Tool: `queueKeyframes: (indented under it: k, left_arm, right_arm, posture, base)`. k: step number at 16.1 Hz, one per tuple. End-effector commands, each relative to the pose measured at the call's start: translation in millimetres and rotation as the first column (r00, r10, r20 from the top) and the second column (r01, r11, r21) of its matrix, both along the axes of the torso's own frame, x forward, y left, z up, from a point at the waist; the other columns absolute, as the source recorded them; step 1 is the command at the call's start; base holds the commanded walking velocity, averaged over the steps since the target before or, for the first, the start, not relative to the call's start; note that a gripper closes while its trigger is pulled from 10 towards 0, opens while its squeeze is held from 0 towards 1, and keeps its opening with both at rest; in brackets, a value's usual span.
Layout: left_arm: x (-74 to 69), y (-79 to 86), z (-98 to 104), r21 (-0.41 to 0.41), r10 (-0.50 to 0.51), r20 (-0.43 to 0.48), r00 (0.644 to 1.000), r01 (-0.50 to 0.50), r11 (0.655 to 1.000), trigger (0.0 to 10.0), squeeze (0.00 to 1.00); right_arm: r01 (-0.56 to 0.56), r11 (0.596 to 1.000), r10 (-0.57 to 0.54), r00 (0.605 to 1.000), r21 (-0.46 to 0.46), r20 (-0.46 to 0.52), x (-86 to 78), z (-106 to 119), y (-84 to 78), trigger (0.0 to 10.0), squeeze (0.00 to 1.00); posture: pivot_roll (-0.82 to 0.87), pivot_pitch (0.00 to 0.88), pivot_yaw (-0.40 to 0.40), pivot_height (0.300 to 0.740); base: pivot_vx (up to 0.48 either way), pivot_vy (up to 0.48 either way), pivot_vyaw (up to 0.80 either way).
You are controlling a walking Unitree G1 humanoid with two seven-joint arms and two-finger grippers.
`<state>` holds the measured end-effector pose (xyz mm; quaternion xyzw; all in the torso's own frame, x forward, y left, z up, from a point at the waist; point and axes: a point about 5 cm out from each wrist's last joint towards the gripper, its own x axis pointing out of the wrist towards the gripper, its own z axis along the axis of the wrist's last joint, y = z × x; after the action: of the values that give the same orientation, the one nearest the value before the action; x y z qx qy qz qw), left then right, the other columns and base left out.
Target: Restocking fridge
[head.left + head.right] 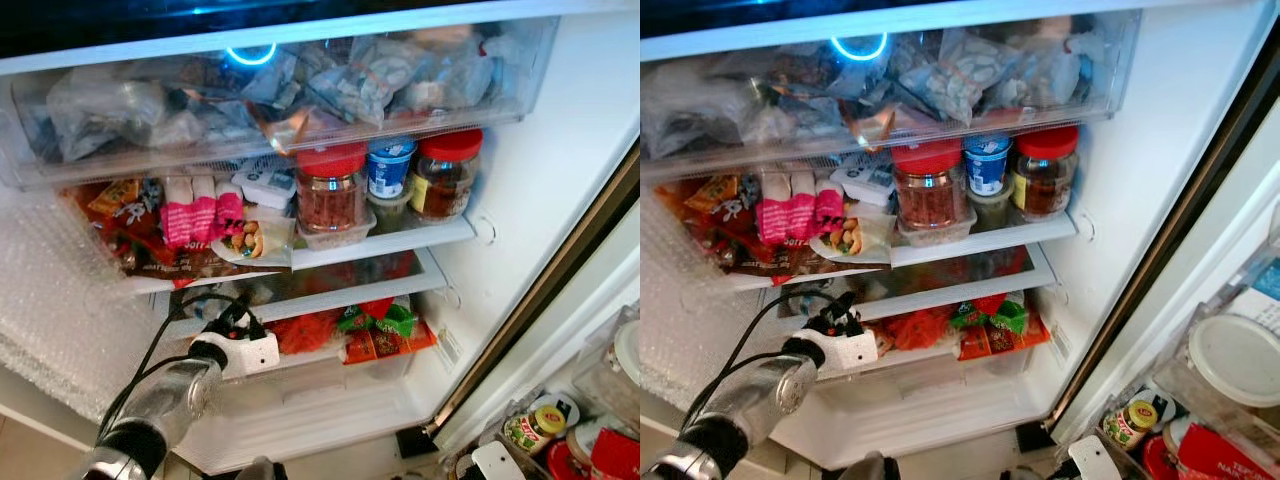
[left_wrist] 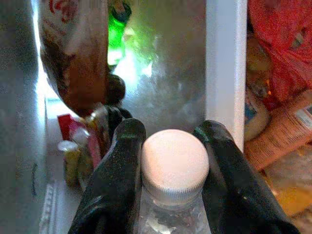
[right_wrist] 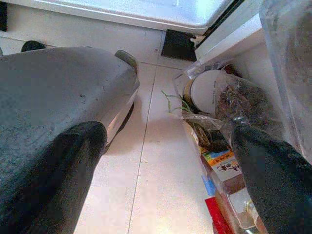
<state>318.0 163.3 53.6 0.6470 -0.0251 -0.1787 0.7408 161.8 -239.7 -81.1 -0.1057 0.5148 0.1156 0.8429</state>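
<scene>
The fridge stands open before me. My left arm reaches into the left part of a low shelf (image 1: 330,298), and the left gripper (image 1: 226,322) is at the front edge of that glass shelf. In the left wrist view the left gripper (image 2: 169,130) is shut on the neck of a clear plastic bottle with a white screw cap (image 2: 174,163), one black finger (image 2: 122,170) on each side. The bottle stands upright beside the white front edge of the shelf. My right gripper (image 3: 161,161) hangs open over the tiled floor (image 3: 151,161), holding nothing.
Two red-lidded jars (image 1: 331,190) and a blue yoghurt cup (image 1: 390,167) fill the middle shelf, with pink packs (image 1: 200,210) to their left. Red and green packets (image 1: 385,330) lie right of the left gripper. Door bins (image 1: 535,428) with jars are at the lower right.
</scene>
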Motion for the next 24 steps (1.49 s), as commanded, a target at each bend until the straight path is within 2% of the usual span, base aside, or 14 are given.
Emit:
queueKeyframes:
  k: [1, 3, 8, 9, 10, 11, 13, 16, 24]
  left_arm:
    - [7.1, -1.5, 5.4, 0.029, -0.020, 0.040, 0.999, 0.019, 0.999, 10.0, 0.00]
    - [16.1, 1.2, 12.0, 0.040, -0.008, 0.078, 0.997, 0.005, 0.999, 10.0, 0.00]
    - [26.4, 2.9, 16.0, 0.044, 0.030, 0.078, 0.997, -0.034, 0.998, 10.0, 0.00]
    - [28.0, 2.0, 17.1, 0.032, 0.038, 0.075, 0.996, -0.041, 0.999, 10.0, 0.20]
    - [29.0, 0.8, 17.8, 0.017, 0.044, 0.069, 0.997, -0.045, 0.999, 10.0, 0.30]
    - [29.8, 0.5, 17.2, -0.012, 0.060, 0.056, 0.997, -0.060, 0.998, 10.0, 1.00]
    - [29.8, 4.3, 16.1, -0.044, 0.097, 0.044, 0.994, -0.095, 0.995, 10.0, 1.00]
    - [31.2, 9.5, 18.5, -0.052, 0.115, 0.053, 0.992, -0.112, 0.992, 10.0, 1.00]
    - [36.5, 10.1, 27.5, -0.075, 0.107, 0.071, 0.992, -0.102, 0.992, 10.0, 1.00]
  right_arm:
    - [-0.003, 0.999, 0.004, 1.000, 0.033, -0.019, -7.0, -5.0, 9.3, 10.0, 0.00]
    - [-0.002, 0.999, 0.003, 1.000, 0.032, -0.024, -9.1, -5.6, 8.3, 10.0, 0.00]
    - [0.004, 1.000, -0.004, 0.999, 0.028, -0.034, -13.1, -6.5, 5.8, 10.0, 0.00]
    - [0.005, 1.000, -0.004, 0.999, 0.027, -0.035, -13.7, -6.6, 5.0, 10.0, 0.00]
    - [0.005, 1.000, -0.004, 0.999, 0.026, -0.037, -14.3, -6.6, 4.2, 10.0, 0.00]
    - [0.001, 1.000, 0.000, 0.999, 0.022, -0.042, -15.1, -6.5, 3.0, 10.0, 0.00]
    - [-0.002, 1.000, 0.003, 0.999, 0.019, -0.043, -15.6, -6.3, 1.5, 10.0, 0.00]
    - [-0.010, 1.000, 0.010, 0.999, 0.015, -0.043, -15.9, -5.9, 0.1, 10.0, 0.00]
    - [-0.015, 1.000, 0.015, 0.999, 0.011, -0.048, -16.7, -5.9, -1.2, 10.0, 0.00]
  posture:
    - [-0.05, 0.093, 0.035, 0.663]
    - [-0.06, 0.107, 0.033, 0.663]
    - [-0.09, 0.133, 0.026, 0.663]
    - [-0.09, 0.137, 0.021, 0.663]
    - [-0.09, 0.139, 0.018, 0.663]
    - [-0.09, 0.141, 0.014, 0.663]
    - [-0.10, 0.145, 0.004, 0.663]
    - [-0.10, 0.145, -0.004, 0.663]
    - [-0.09, 0.135, -0.007, 0.663]
  base:
    - [0.000, 0.000, 0.00]
    - [0.000, 0.000, 0.00]
    - [0.000, 0.000, 0.00]
    - [0.000, 0.000, 0.00]
    - [0.000, 0.000, 0.00]
    - [0.000, 0.000, 0.00]
    - [0.000, 0.000, 0.00]
    - [0.000, 0.000, 0.00]
    - [0.000, 0.000, 0.00]
